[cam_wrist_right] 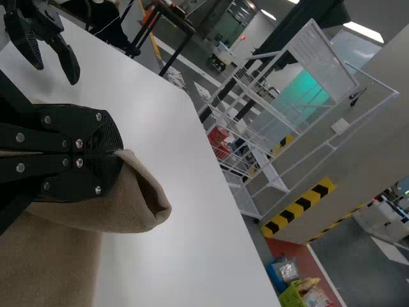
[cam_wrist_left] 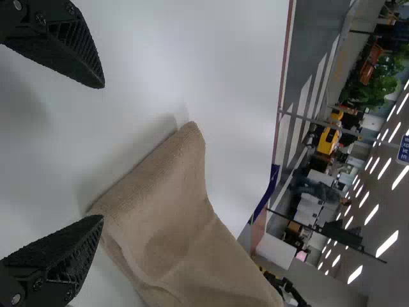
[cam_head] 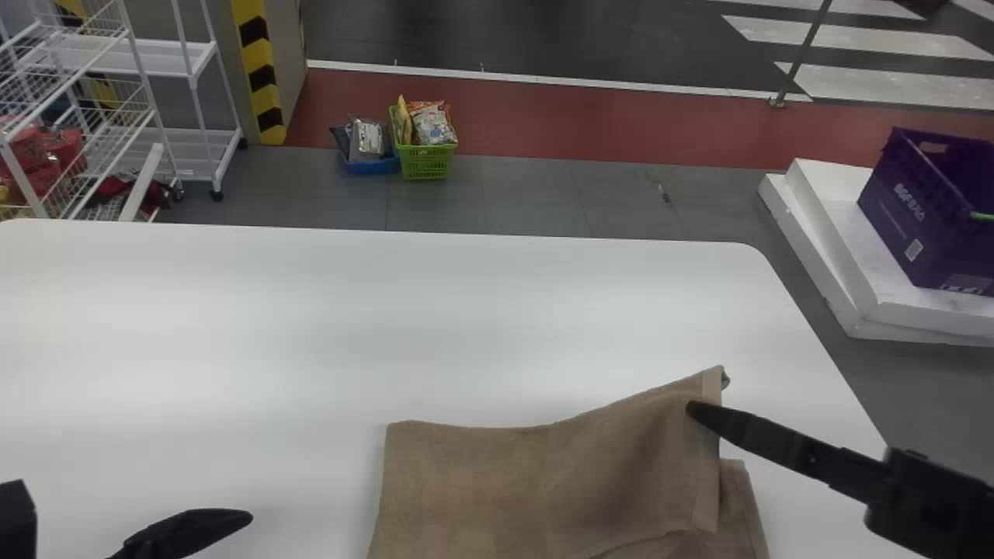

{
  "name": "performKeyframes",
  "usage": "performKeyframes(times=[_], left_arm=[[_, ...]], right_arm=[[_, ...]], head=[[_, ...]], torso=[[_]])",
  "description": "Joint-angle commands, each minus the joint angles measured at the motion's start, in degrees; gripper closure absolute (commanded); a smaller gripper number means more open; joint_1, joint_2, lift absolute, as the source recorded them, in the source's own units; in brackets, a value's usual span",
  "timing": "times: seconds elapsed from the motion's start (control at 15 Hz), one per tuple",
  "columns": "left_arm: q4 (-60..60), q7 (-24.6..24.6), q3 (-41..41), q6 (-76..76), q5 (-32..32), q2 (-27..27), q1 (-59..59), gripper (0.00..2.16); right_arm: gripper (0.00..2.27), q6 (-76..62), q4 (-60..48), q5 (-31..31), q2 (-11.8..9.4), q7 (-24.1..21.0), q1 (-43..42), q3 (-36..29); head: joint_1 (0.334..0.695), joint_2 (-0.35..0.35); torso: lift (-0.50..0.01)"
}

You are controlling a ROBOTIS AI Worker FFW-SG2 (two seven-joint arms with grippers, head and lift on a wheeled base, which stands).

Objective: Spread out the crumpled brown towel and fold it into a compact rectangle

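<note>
Right claw [cam_head: 691,408] clamped on the brown towel [cam_head: 543,481], corner up off the white desk [cam_head: 311,349], left claw [cam_head: 142,511] wide, just beside!

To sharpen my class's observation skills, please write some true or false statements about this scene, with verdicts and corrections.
1. The right pincer is closed on the towel. True.
2. The left pincer stands open. True.
3. Both pincers grip the towel. False: only the right pincer does.
4. The green basket stands on the floor beyond the table. True.
5. The towel lies completely flat. False: part is raised at the right pincer.
</note>
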Motion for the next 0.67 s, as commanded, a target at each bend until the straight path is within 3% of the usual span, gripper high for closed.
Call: performKeyframes(times=[0.0,0.27,0.6], left_arm=[[-0.03,0.01,0.01,0.00,-0.08,0.01,0.00,0.08],[-0.11,0.01,-0.08,0.00,-0.08,0.01,0.00,0.08],[0.15,0.09,-0.08,0.00,-0.08,0.01,-0.09,0.08]], right_arm=[[1.23,0.12,-3.02,-2.93,0.05,0.01,-0.41,-1.84],[1.23,0.12,-6.00,-7.33,0.05,-0.08,-1.99,-6.58],[1.23,0.12,-8.20,-8.82,0.05,0.09,-0.41,-7.11]], head=[[0.695,-0.127],[0.695,-0.127],[0.695,-0.131]], torso=[[-0.127],[-0.127],[-0.127]])
